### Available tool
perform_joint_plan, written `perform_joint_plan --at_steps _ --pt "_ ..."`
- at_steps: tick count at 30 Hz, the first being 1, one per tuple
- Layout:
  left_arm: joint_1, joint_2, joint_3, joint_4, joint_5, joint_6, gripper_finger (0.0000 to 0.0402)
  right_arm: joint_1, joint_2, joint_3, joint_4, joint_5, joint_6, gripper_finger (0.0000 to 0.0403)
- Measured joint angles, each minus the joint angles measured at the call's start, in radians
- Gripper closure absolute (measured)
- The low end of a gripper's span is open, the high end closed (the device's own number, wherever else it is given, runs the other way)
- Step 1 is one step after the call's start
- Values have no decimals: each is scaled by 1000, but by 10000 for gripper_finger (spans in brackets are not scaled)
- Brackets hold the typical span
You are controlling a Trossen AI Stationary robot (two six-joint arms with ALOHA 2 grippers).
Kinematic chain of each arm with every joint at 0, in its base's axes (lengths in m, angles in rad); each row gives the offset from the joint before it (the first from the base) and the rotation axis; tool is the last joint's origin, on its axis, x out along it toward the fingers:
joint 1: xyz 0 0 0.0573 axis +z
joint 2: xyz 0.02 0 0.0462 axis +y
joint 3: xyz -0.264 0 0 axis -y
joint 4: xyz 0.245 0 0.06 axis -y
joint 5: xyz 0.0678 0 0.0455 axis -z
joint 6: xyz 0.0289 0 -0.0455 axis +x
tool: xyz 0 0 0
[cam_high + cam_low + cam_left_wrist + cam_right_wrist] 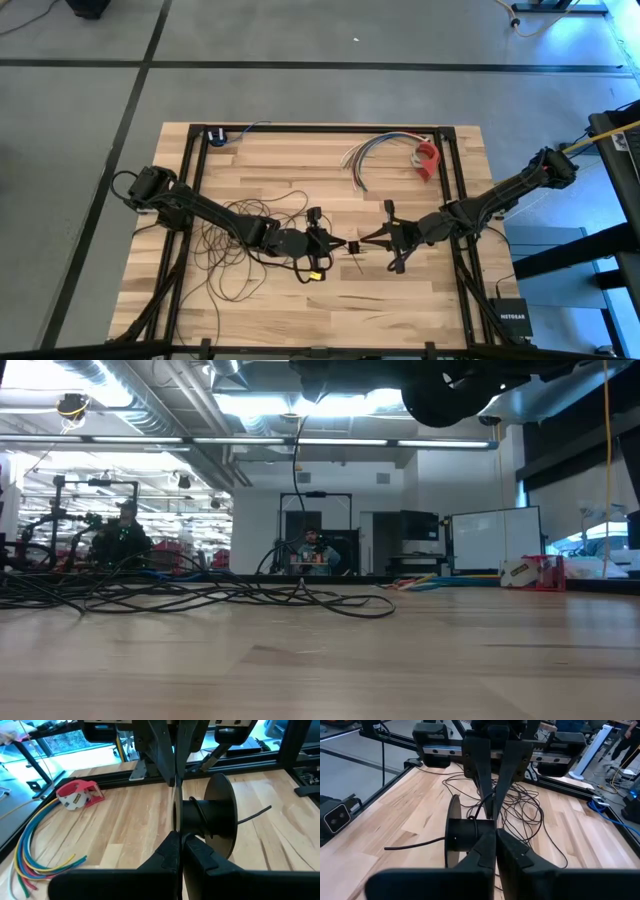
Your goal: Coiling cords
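A small black spool hangs above the table's middle between my two grippers. The thin dark cord lies in loose loops on the table's left part. One strand rises to the spool's hub, and a short free end sticks out from it. My left gripper reaches in from the left. My right gripper reaches in from the right. Both are shut on the spool. My left gripper pinches the rim of one thin flange between its two fingers, coming about level from the table's left. The spool is lifted clear of the table, its axis about level. My right gripper pinches the same flange's rim on the opposite side, coming about level from the table's right. Its fingers meet beside the hub, and the flange shows edge-on between them.
A bundle of multicoloured wires and a red tape dispenser lie at the far right. A black frame rail runs round the table top. Bare wood lies near the front edge. People sit in the room behind.
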Motion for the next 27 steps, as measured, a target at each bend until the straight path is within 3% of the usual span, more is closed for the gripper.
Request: perform_joint_plan --at_steps 18,27 --pt "3 0 0 33 17 14 401 0 17 -1 0 9 0 366" --pt "3 0 -1 43 18 19 401 0 17 -1 2 17 -14 393"
